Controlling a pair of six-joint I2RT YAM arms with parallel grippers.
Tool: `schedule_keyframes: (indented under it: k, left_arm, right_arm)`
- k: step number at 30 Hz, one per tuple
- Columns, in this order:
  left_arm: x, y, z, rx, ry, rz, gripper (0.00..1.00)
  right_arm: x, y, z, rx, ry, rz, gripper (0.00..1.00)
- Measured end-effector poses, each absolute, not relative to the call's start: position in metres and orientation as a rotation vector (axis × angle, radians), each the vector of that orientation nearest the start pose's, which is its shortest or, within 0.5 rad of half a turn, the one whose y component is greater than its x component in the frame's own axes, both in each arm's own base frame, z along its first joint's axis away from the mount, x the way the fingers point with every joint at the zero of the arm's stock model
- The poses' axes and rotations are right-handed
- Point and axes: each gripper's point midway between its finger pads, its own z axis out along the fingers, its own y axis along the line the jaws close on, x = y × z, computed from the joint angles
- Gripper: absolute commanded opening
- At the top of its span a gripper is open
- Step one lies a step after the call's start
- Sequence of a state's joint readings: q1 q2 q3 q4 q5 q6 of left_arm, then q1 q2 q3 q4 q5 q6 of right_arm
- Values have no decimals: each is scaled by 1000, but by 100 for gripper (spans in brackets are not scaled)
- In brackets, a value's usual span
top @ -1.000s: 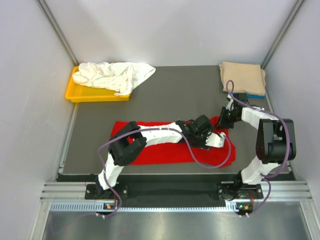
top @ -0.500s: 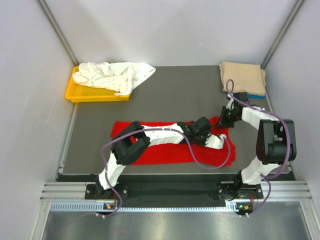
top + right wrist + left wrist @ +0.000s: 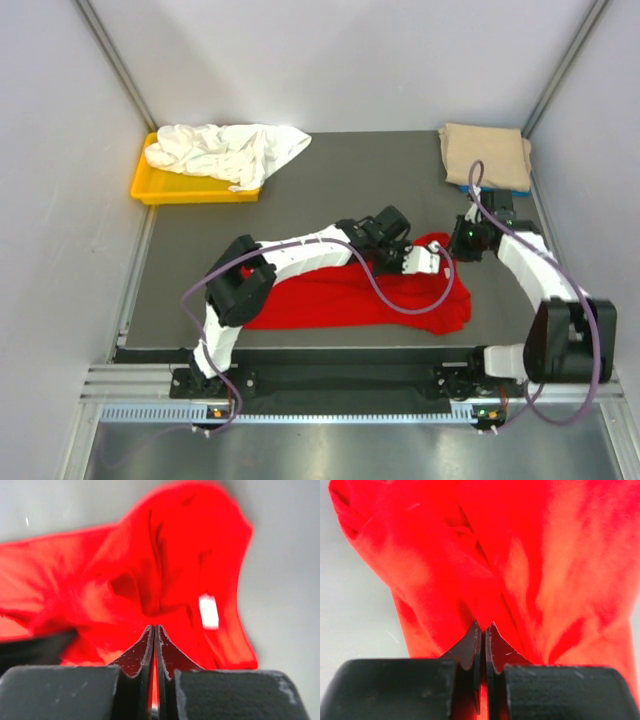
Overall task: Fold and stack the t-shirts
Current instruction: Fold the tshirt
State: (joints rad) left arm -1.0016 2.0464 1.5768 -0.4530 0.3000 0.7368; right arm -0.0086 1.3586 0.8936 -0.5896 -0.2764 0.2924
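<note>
The left gripper and the right gripper are each clamping a fold of the red t-shirt (its white neck label is showing). The shirt is lying bunched, seemingly partly raised, across the near middle of the dark mat.

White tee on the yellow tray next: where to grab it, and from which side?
Probably the white tee by the flap spilling past the right end of the yellow tray, coming from above on that side: it lies flat and free, the rest is a crumpled heap.
</note>
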Motion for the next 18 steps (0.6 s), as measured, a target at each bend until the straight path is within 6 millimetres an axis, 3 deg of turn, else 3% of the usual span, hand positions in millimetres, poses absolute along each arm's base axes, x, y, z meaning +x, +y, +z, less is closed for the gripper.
schedule_keyframes:
  k: [3, 6, 11, 18]
  left_arm:
    - [246, -440, 85, 2008, 1488, -576, 0]
    - [223, -433, 83, 2078, 1452, -676, 0]
    - [190, -418, 68, 2197, 1411, -813, 2]
    - [173, -418, 66, 2269, 1327, -935, 7]
  right_arm:
    - [256, 57, 86, 333, 2630, 460, 0]
    - [220, 61, 73, 403, 2700, 466, 0]
    - [191, 68, 65, 500, 2739, 479, 0]
    - [158, 66, 36, 664, 2807, 448, 0]
